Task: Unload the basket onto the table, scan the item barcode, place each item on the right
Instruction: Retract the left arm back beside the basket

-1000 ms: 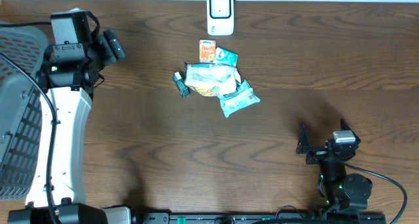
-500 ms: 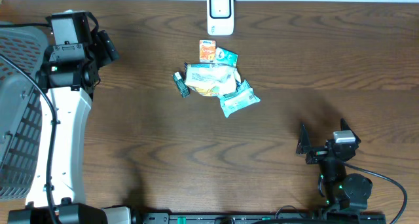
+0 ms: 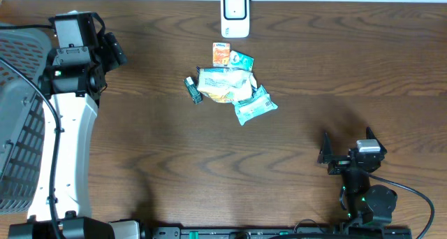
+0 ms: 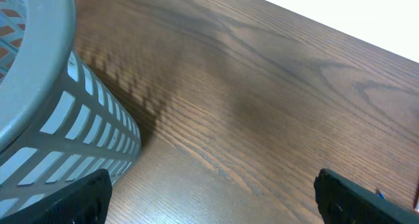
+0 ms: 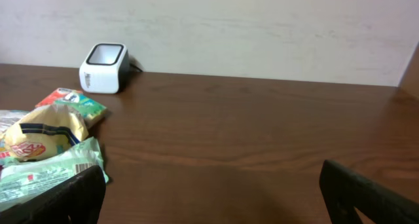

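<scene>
At the far edge of the tabletop (image 3: 335, 57), in the middle, stands the white scanner (image 3: 235, 14). The pile of packets (image 3: 227, 85) I have to scan from lies just on its near side. An orange packet (image 3: 221, 54) is closest to the scanner, a yellowish bag (image 3: 222, 85) sits in the middle, a small dark item (image 3: 192, 89) is on the left edge, and a teal packet (image 3: 255, 106) sticks out at the near right. The left fingers (image 4: 72, 198) are spread wide and hold nothing, at the far left beside the grey basket (image 4: 39, 119). The right fingers (image 5: 373, 191) are just as wide and just as empty, at the near right, well apart from the pile. I judge the step in hand to be the reach for a first item. I'd use the right arm, since its camera already looks at the pile and the scanner together. The teal packet seems the best pick because it juts out toward that arm. I would come down with the fingers straddling its narrow width, close only on that packet, and lift straight up so the bag beside it is not dragged along. I cannot tell from here which face carries the barcode, so I'd plan to turn the packet slowly in front of the scanner's dark window.
</scene>
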Tool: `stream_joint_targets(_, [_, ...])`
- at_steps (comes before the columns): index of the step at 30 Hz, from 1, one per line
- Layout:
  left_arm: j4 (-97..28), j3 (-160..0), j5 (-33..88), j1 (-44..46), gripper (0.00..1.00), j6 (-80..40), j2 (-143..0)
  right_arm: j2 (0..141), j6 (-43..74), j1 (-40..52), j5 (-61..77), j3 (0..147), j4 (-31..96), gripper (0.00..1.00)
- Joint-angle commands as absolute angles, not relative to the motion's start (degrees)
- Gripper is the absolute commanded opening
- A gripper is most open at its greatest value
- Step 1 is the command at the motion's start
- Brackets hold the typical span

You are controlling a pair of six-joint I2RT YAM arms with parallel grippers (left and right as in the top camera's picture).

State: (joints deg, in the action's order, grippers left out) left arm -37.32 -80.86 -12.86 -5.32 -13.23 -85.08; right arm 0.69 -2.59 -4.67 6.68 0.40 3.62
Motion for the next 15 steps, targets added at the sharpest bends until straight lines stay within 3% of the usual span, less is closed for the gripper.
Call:
stream_joint_targets(1, [-37.54, -81.34, -14.22, -5.56, 0.98, -12.51, -85.45, 0.32, -3.51, -4.95, 5.3, 0.36, 3.9, 0.99])
stream_joint_targets(11, [-37.56, -81.34, -14.22, -5.56, 0.98, -12.49, -85.45, 0.32, -2.66, -4.93, 7.84, 0.36, 0.43, 0.99])
stream_joint_targets(15, [-37.56, -81.34, -14.22, -5.56, 0.98, -12.49, -85.45, 0.32, -2.61, -4.93, 8.67, 0.36, -15.62, 0.99])
